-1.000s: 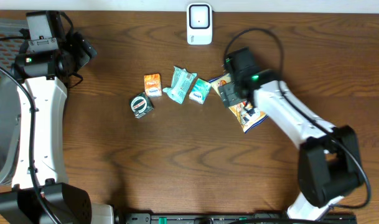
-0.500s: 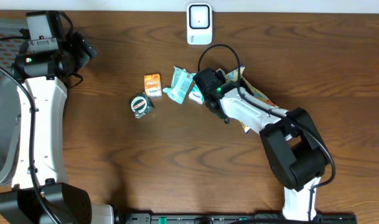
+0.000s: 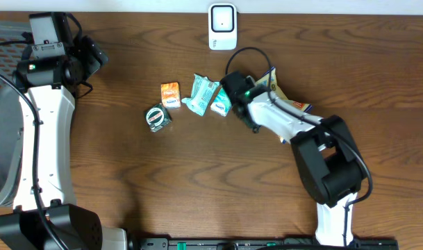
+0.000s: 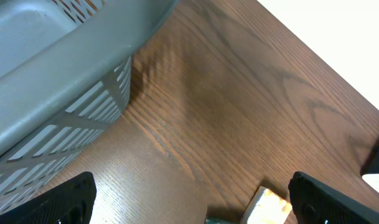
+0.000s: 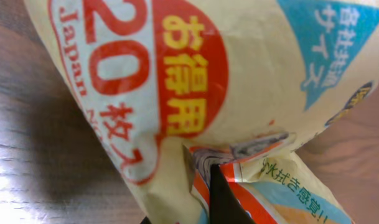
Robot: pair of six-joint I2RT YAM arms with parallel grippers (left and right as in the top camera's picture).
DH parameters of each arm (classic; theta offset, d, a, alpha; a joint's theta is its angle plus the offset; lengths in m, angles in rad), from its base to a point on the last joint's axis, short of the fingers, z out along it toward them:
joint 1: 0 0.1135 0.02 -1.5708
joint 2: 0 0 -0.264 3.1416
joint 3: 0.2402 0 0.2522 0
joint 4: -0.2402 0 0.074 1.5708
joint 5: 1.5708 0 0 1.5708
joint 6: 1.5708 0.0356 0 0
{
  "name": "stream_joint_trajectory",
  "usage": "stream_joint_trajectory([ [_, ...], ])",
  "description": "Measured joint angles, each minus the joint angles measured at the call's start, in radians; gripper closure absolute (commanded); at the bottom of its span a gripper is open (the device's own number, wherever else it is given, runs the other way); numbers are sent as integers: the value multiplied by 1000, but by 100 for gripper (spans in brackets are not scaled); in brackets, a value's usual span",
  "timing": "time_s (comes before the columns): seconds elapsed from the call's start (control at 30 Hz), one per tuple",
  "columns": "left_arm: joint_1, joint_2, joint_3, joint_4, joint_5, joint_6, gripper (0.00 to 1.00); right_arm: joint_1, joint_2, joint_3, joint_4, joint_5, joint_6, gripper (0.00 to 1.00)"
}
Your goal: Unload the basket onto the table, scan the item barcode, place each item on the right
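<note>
The yellow pack of wiping sheets is sitting just right of the small packets [image 3: 204,94] on the counter [image 3: 197,173], and the right gripper [image 5: 209,202] is pinching a fold in its middle, jaws closed. The left gripper [image 4: 205,199] is hovering wide apart beside the grey basket [image 4: 58,56].

The left arm [image 3: 41,139] stretches up the nine o'clock side, the left hand [image 3: 92,55] at ten o'clock with fingers [image 4: 71,199] spread wide. The right arm [image 3: 287,125] bends in from five o'clock; the right hand [image 3: 233,94], near centre, is pinched closed.
</note>
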Motion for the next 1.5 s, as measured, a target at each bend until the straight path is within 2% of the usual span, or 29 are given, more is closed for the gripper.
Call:
stream_joint_trajectory([
  [0.17, 0, 0, 0, 0, 0, 0, 2, -77, -46, 87, -39, -285, 0, 99],
  [0.4, 0, 0, 0, 0, 0, 0, 2, -187, -178, 163, -28, -854, 6, 99],
  [0.57, 0, 0, 0, 0, 0, 0, 2, -227, -195, 163, -28, -1267, 37, 99],
  [0.8, 0, 0, 0, 0, 0, 0, 2, -225, -190, 76, 42, -1563, 161, 99],
  [0.93, 0, 0, 0, 0, 0, 0, 2, -225, -179, -24, 135, -1592, 270, 99],
  [1.07, 0, 0, 0, 0, 0, 0, 2, -229, -171, -117, 146, -1472, 367, 99],
  [1.17, 0, 0, 0, 0, 0, 0, 2, -248, -168, -149, 116, -1346, 410, 78],
  [1.23, 0, 0, 0, 0, 0, 0, 2, -268, -168, -149, 103, -1279, 416, 75],
  [1.37, 0, 0, 0, 0, 0, 0, 2, -314, -168, -119, 9, -1134, 409, 58],
  [1.43, 0, 0, 0, 0, 0, 0, 3, -331, -167, -74, -66, -1046, 393, 46],
  [1.47, 0, 0, 0, 0, 0, 0, 2, -335, -167, -47, -101, -1002, 383, 35],
  [1.5, 0, 0, 0, 0, 0, 0, 2, -337, -167, -17, -131, -960, 367, 31],
])
